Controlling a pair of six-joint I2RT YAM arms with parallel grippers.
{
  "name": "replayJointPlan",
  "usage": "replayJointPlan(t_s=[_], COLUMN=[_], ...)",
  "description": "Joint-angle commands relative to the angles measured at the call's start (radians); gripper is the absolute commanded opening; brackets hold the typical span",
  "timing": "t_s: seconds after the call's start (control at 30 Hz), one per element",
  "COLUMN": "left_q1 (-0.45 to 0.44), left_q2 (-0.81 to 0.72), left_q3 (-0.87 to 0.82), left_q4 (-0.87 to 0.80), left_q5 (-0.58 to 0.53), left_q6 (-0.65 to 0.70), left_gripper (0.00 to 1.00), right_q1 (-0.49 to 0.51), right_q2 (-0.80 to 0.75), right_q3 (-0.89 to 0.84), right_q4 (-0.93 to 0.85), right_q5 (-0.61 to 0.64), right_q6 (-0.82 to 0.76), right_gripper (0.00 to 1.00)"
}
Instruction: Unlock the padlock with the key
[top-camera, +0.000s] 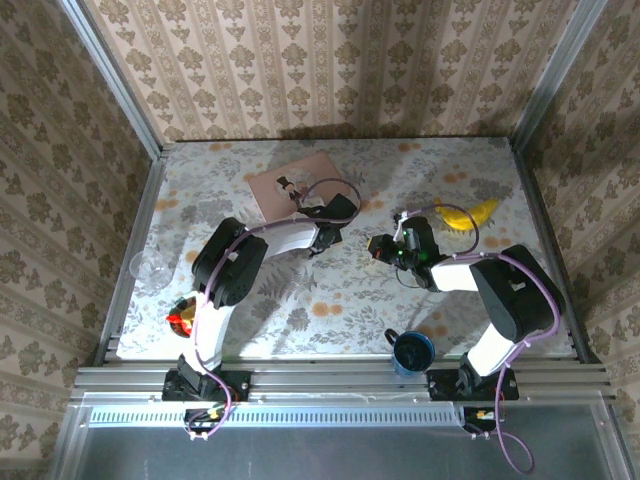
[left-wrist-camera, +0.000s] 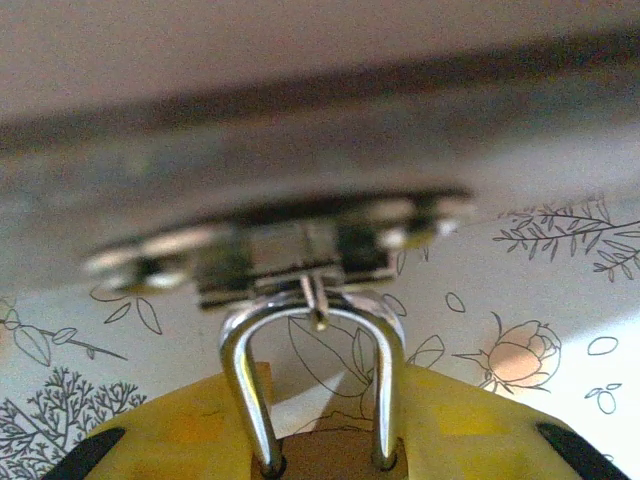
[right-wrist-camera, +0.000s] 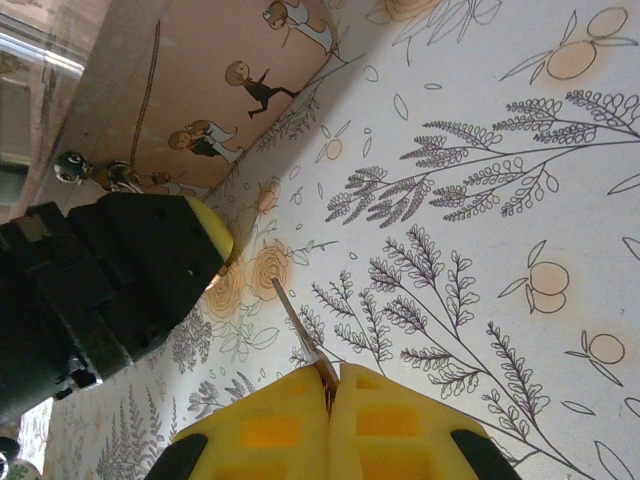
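Observation:
In the left wrist view the padlock's silvery shackle (left-wrist-camera: 312, 335) stands up between my yellow pads (left-wrist-camera: 170, 432), and a strip of its brass body (left-wrist-camera: 330, 458) shows at the bottom edge. My left gripper (left-wrist-camera: 325, 440) is shut on the padlock. A small ring links the shackle to a blurred metal piece (left-wrist-camera: 285, 245) behind it. My right gripper (right-wrist-camera: 332, 385) is shut on the key (right-wrist-camera: 300, 325), whose thin blade points up-left toward the left gripper's black housing (right-wrist-camera: 120, 270). From above, the left gripper (top-camera: 322, 242) and right gripper (top-camera: 382, 250) face each other mid-table, a short gap apart.
A pink box (top-camera: 290, 185) with cartoon figures lies just behind the left gripper. A yellow banana (top-camera: 470, 213) lies at the back right. A blue mug (top-camera: 412, 350) stands near the right arm's base. At the left edge are a clear glass (top-camera: 150, 268) and a red-orange object (top-camera: 182, 315).

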Motion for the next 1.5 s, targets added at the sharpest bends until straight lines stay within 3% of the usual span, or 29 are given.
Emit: replayJointPlan(t_s=[0.0, 0.3, 0.57, 0.97, 1.47], left_q1=[0.005, 0.0, -0.002, -0.001, 0.003], left_q2=[-0.039, -0.088, -0.079, -0.072, -0.077], left_q3=[-0.027, -0.033, -0.066, -0.071, -0.083], left_q4=[0.01, 0.061, 0.182, 0.214, 0.212], left_q5=[0.168, 0.303, 0.376, 0.399, 0.411], left_q6=[-0.026, -0.075, -0.132, -0.142, -0.145], left_gripper=[0.0, 0.0, 0.0, 0.0, 0.0], right_q1=[0.006, 0.055, 0.127, 0.156, 0.155], right_q2=[0.034, 0.115, 0.159, 0.221, 0.277], right_q3=[-0.002, -0.025, -0.029, -0.044, 0.019], right_q4=[0.048, 0.173, 0.211, 0.309, 0.301], right_q5=[-0.027, -0.039, 0.035, 0.106, 0.123], right_q6=[0.015, 0.031, 0.051, 0.104, 0.137], right_gripper=[0.0, 0.0, 0.0, 0.0, 0.0])
